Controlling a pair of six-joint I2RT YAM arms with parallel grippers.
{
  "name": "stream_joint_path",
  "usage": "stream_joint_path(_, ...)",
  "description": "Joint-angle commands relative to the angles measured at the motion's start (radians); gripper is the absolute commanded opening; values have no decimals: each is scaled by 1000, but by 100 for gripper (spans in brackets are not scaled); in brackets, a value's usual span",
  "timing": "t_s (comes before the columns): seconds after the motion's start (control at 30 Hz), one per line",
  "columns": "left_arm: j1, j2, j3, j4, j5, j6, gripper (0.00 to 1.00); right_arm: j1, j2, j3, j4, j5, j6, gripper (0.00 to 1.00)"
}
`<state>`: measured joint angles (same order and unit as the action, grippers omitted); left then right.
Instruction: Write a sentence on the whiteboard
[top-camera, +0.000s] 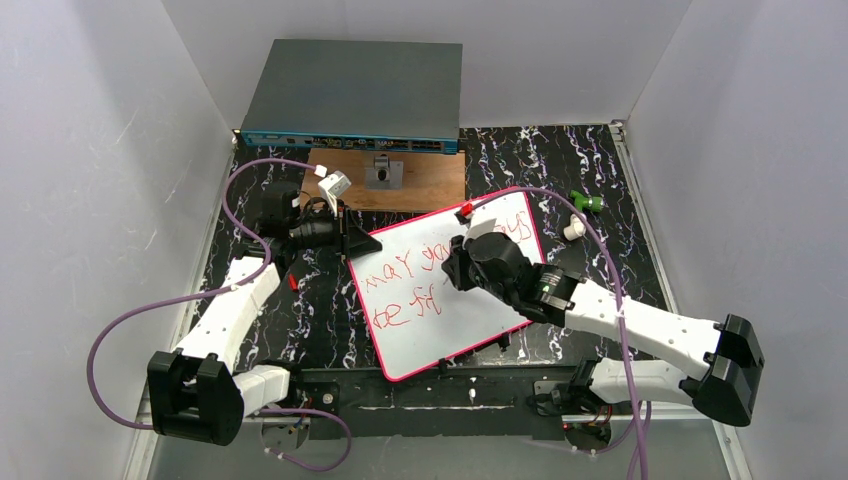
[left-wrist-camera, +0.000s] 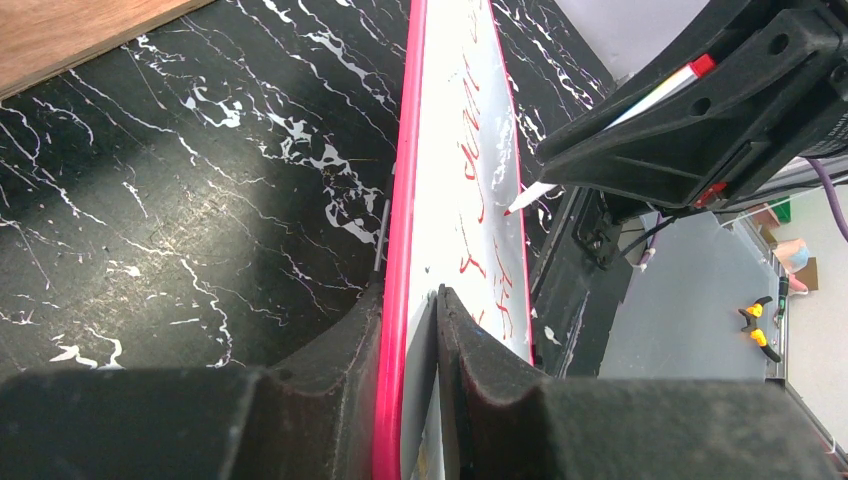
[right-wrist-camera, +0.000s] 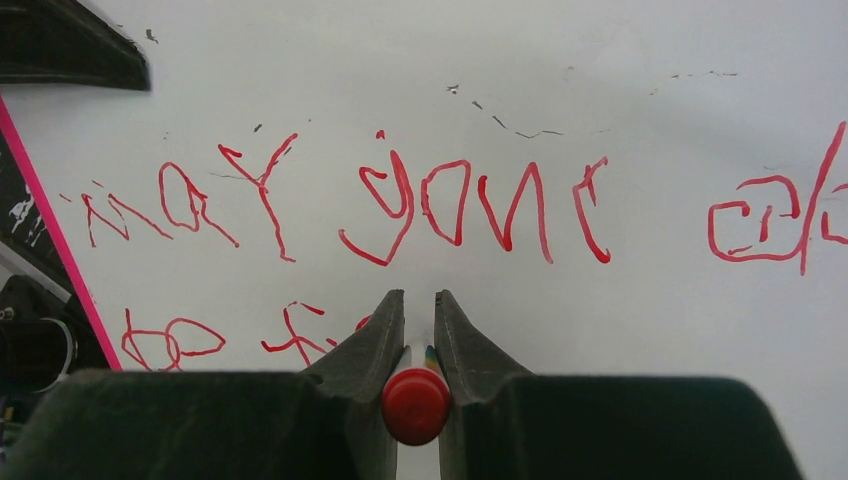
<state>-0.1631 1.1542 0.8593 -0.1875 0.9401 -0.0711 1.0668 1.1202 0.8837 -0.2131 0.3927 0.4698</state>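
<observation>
One black marbled worktop (top-camera: 600, 170) carries everything. One grey box (top-camera: 355, 90) sits at its far edge. One whiteboard (top-camera: 440, 330) lies askew at the middle, and one wooden board (top-camera: 430, 185) lies just beyond it. The red sentence (right-wrist-camera: 440, 205) runs in two lines. The first opens with what looks like "may your"; the rest is only partly readable. The left claw (left-wrist-camera: 412, 305) is clamped on the whiteboard's left rim. The right claw (right-wrist-camera: 419, 300), over the writing, is closed tight on one marker (right-wrist-camera: 416, 405). Two small bits lie far right, one green (top-camera: 585, 203) and one white (top-camera: 573, 228).
</observation>
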Motion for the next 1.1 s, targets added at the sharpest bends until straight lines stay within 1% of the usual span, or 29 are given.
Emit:
stream_joint_path(0.0,-2,-24,-5,2,-132,114,0,-11,26,1,95,-12,-22,1)
stream_joint_path(0.37,-2,-25,-5,-1,-133,116,0,-18,49,-18,123,-22,-16,1)
stream_joint_path(0.87,-3,-23,-5,0,-132,116,0,-16,-19,-179,71,-61,80,1)
stream_joint_path(1.07,-3,-21,-3,0,-132,116,0,-14,-41,-212,58,-63,99,1)
